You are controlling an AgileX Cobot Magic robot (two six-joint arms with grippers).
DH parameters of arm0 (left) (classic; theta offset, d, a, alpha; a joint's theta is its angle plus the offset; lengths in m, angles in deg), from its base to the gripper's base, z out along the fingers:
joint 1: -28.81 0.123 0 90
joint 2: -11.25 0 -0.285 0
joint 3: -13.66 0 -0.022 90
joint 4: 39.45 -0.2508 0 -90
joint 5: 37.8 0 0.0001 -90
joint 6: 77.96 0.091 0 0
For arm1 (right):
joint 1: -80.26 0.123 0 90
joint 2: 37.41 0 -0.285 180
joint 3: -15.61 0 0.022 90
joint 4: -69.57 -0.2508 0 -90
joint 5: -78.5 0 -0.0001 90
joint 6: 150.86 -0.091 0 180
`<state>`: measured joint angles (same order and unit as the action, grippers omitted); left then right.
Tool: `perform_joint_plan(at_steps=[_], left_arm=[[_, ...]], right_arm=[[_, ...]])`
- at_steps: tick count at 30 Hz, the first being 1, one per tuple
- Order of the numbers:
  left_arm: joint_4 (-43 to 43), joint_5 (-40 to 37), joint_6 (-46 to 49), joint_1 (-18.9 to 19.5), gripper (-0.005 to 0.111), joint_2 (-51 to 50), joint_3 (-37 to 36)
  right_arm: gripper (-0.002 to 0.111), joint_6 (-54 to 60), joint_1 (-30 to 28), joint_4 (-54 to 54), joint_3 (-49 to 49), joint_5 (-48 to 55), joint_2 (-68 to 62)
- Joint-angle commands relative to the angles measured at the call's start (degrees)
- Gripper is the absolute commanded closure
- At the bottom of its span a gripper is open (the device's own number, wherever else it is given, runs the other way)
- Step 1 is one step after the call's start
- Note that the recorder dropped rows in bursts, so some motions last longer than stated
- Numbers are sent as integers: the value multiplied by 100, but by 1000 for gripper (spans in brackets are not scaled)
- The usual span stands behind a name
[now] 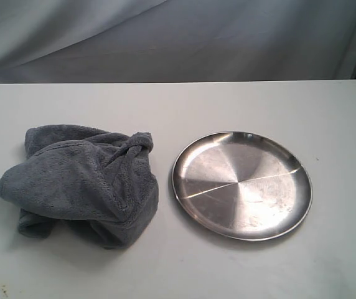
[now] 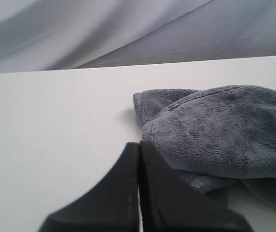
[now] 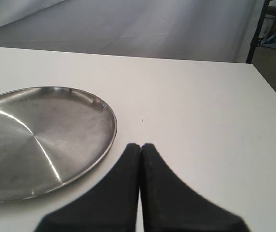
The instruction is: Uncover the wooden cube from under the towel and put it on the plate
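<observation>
We've got the towel (image 1: 81, 180) bunched in a loose heap on the left side of the counter (image 1: 240, 103). The plate (image 1: 241, 185) sits bare just beside it on the right, with a narrow strip of counter between them. There's no wooden cube to be seen in any view. We take it to be somewhere under that heap, but exactly where, we cannot tell.

The left gripper (image 2: 139, 145) has its fingers pressed together, empty, close to the towel's edge. The right gripper (image 3: 141, 146) is likewise pressed together and empty, near the plate's rim.

Now the risks.
- **Closed fingers:** they can't pinch plush, so the left gripper has to spread before it goes in, or it will only shove the heap. Shove it sideways and the towel could ride up onto the plate and cover the landing spot.
- **Deep, doubled folds:** catch a single layer and the cloth may unfurl without baring the block.
- **Pinching too deep:** we might take the cube up with the cloth, and it could tumble out, maybe clanging onto the plate or rolling toward the counter's edge.

A high pull away from the plate looks safest to us.
</observation>
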<state>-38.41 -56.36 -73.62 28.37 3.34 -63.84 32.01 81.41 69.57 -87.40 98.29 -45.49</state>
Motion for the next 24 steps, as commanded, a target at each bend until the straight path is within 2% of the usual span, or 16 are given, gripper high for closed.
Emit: perform_joint_plan(at_steps=[1,5,6,13,16,19,21,24], left_arm=[[-246,400,193,14,107,12,28],[1457,1301,-434,14,107,12,28],[1636,1542,-434,14,107,12,28],[1648,4056,-505,14,107,12,28],[1648,4616,-1414,14,107,12,28],[1648,5297,-1462,14,107,12,96],[1648,5559,-1301,14,107,12,319],[1648,5230,-132,14,107,-180,927]], right_arm=[[108,-10,10,0,22,-11,29],[108,-10,10,0,22,-11,29],[108,-10,10,0,22,-11,29],[108,-10,10,0,22,-11,29],[108,-10,10,0,22,-11,29],[108,-10,10,0,22,-11,29],[108,-10,10,0,22,-11,29],[108,-10,10,0,22,-11,29]])
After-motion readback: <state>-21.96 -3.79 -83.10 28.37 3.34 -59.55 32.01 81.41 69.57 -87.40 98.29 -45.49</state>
